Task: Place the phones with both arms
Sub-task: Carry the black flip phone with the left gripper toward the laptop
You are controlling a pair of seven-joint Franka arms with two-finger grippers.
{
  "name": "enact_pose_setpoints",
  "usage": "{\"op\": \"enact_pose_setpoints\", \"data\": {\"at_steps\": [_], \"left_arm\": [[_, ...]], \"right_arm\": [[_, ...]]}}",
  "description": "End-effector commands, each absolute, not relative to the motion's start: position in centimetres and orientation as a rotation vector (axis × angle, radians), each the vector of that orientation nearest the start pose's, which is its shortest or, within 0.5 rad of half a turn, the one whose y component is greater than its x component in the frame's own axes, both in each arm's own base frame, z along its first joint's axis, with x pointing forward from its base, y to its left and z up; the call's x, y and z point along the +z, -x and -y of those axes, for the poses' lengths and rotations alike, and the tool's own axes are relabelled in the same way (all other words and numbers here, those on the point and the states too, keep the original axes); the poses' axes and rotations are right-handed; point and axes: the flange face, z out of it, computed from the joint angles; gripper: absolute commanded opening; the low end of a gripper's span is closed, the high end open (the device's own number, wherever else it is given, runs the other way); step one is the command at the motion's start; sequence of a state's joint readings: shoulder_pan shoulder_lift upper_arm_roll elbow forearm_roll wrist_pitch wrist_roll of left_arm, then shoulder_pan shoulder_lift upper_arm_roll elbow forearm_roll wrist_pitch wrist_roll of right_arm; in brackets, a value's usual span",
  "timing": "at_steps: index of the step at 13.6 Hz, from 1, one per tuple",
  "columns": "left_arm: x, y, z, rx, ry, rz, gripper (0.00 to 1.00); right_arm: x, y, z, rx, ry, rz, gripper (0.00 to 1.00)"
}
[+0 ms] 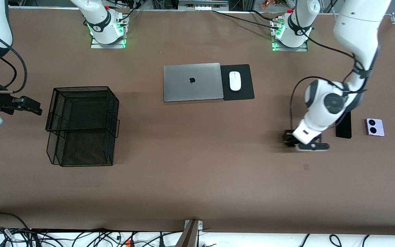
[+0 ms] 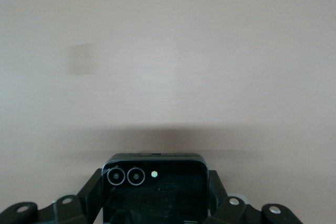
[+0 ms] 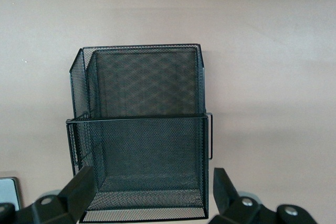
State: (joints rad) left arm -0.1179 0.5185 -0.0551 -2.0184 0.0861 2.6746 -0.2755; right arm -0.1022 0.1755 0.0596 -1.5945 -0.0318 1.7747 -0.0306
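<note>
Now folded black phone [image 2: 155, 188] between left pincer [image 2: 155, 203] fingers [image 2: 88, 192]

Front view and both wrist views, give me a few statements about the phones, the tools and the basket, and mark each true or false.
1. The left tool is shut on the small black folded phone. True.
2. The right tool holds the lilac-white phone. False: it is open and holds nothing; the lilac-white phone lies on the table.
3. The long black phone lies beside the lilac-white phone. True.
4. A phone is inside the mesh basket. False: no phone shows in it.
</note>
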Motion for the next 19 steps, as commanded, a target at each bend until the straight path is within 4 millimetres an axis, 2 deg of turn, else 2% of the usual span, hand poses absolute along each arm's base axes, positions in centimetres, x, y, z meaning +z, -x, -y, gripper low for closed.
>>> {"op": "enact_pose_setpoints", "data": {"at_steps": [1, 4, 5, 6, 8, 9, 11, 14, 16, 19], "left_arm": [[20.1, -61.6, 19.1, -0.245, 3.166, 0.153, 0.00], [19.8, -62.0, 31.3, -0.228, 3.176, 0.325, 0.00], [20.1, -62.3, 34.7, -0.198, 3.166, 0.359, 0.00], [20.5, -62.5, 36.9, -0.184, 3.154, 0.390, 0.00], [21.2, -61.7, 40.6, -0.198, 3.166, 0.424, 0.00], [20.8, -61.2, 41.8, -0.198, 3.167, 0.447, 0.00], [21.2, -62.0, 44.6, -0.250, 3.195, 0.527, 0.00], [19.4, -61.3, 48.7, -0.283, 3.200, 0.649, 0.00], [20.3, -60.7, 51.4, -0.321, 3.237, 0.626, 0.00], [20.8, -59.4, 54.1, -0.353, 3.275, 0.566, 0.00]], "right_arm": [[53.0, -61.6, 3.3, 0.003, 3.171, -0.023, 1.00], [53.0, -61.6, 3.3, 0.003, 3.171, -0.023, 1.00], [53.0, -61.6, 3.3, 0.003, 3.171, -0.023, 1.00], [53.0, -61.6, 3.3, 0.003, 3.171, -0.023, 1.00], [53.0, -61.6, 3.3, 0.003, 3.171, -0.023, 1.00], [53.0, -61.6, 3.3, 0.003, 3.171, -0.023, 1.00], [53.0, -61.6, 3.3, 0.003, 3.171, -0.023, 1.00], [53.0, -61.6, 3.3, 0.003, 3.171, -0.023, 1.00], [53.0, -61.6, 3.3, 0.003, 3.171, -0.023, 1.00], [53.0, -61.6, 3.3, 0.003, 3.171, -0.023, 1.00]]}}
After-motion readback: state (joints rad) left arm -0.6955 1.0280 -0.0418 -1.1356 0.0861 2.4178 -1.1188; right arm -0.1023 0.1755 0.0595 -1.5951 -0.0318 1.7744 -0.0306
